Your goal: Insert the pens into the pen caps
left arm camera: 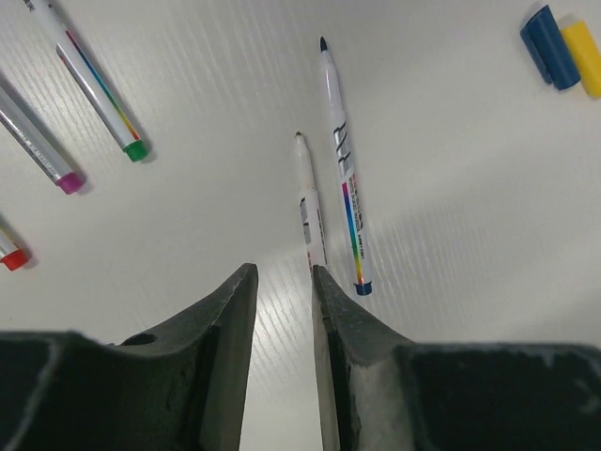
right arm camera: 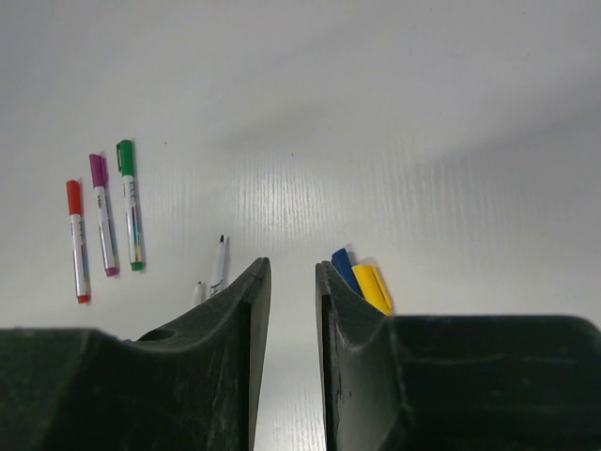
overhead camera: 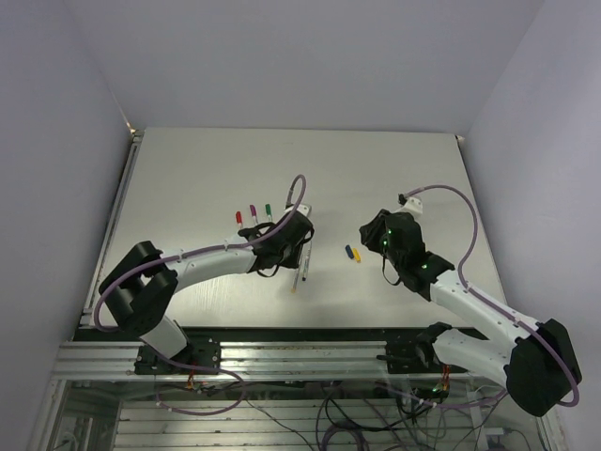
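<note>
Two uncapped pens lie side by side just ahead of my left gripper (left arm camera: 283,272): a shorter-looking one (left arm camera: 307,193) whose rear end runs behind the right finger (left arm camera: 338,338), and one with a blue end plug (left arm camera: 343,160). The left gripper (overhead camera: 293,235) is open, with only bare table between its fingers. The blue cap (left arm camera: 549,47) and yellow cap (left arm camera: 584,56) lie together to the right. My right gripper (right arm camera: 292,265) hovers open and holds nothing, with the blue cap (right arm camera: 343,268) and yellow cap (right arm camera: 373,287) just beyond its right finger. In the top view the caps (overhead camera: 352,254) lie between the two grippers, the right gripper (overhead camera: 368,233) close by.
Three capped pens lie in a row at the left: red (right arm camera: 77,240), magenta (right arm camera: 101,211) and green (right arm camera: 130,202), also seen as the capped pens (overhead camera: 252,214) from above. The white table (overhead camera: 207,169) is walled on three sides.
</note>
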Robot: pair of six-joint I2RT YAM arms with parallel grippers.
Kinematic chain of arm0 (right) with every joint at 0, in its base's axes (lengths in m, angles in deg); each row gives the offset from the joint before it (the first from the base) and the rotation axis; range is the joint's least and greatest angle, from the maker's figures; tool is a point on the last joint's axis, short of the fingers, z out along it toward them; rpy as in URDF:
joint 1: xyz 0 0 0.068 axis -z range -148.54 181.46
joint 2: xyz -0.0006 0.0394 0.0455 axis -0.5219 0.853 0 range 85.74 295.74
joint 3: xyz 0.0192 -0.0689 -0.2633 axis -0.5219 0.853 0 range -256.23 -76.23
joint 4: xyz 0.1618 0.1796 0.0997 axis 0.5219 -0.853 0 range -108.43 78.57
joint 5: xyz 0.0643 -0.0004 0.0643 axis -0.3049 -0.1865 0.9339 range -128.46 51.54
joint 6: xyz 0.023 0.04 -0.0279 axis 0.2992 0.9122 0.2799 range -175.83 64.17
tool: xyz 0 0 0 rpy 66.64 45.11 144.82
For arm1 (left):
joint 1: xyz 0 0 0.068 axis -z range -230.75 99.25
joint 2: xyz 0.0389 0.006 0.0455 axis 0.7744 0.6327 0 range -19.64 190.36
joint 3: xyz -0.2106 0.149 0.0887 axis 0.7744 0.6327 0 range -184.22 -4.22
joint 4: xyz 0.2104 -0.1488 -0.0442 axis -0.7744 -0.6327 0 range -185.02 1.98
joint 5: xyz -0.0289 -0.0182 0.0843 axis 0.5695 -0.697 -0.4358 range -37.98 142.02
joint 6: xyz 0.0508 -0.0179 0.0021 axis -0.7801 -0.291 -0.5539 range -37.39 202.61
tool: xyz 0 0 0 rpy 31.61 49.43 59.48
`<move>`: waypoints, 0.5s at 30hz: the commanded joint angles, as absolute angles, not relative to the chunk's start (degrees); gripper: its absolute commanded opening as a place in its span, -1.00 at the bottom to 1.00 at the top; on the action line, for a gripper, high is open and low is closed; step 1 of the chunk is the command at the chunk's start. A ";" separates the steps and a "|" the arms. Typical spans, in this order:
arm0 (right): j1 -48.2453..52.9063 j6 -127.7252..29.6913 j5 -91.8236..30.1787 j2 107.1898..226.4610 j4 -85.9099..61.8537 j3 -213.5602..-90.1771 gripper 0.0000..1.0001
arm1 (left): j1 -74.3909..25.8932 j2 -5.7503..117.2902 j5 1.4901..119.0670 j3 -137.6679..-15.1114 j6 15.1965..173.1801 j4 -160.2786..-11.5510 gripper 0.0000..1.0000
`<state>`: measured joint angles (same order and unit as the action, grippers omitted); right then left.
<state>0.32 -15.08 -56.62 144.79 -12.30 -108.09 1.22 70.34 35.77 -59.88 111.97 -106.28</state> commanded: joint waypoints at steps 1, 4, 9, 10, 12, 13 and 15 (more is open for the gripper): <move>0.61 -14.00 -55.65 143.24 -11.53 -106.51 -0.49 | 1.94 70.26 38.05 -59.81 110.94 -108.37 -0.19; 0.69 -14.02 -55.15 142.89 -11.43 -106.13 -0.49 | 2.50 72.34 39.84 -60.71 110.29 -109.19 -0.16; 0.70 -14.04 -54.72 142.38 -10.72 -105.54 -0.49 | 3.22 75.19 41.69 -62.60 109.40 -111.23 -0.13; 0.67 -14.00 -54.77 142.23 -10.53 -105.36 -0.49 | 3.28 75.55 41.89 -62.78 109.41 -111.44 -0.13; 0.71 -13.93 -54.64 142.22 -10.17 -105.12 -0.49 | 3.41 76.09 42.37 -63.24 109.41 -111.73 -0.13; 0.76 -13.91 -54.57 142.24 -10.08 -105.10 -0.49 | 3.54 76.24 42.43 -63.38 109.36 -111.75 -0.13; 0.72 -13.91 -54.34 142.59 -9.90 -105.04 -0.49 | 3.65 76.52 42.63 -63.50 109.37 -111.68 -0.13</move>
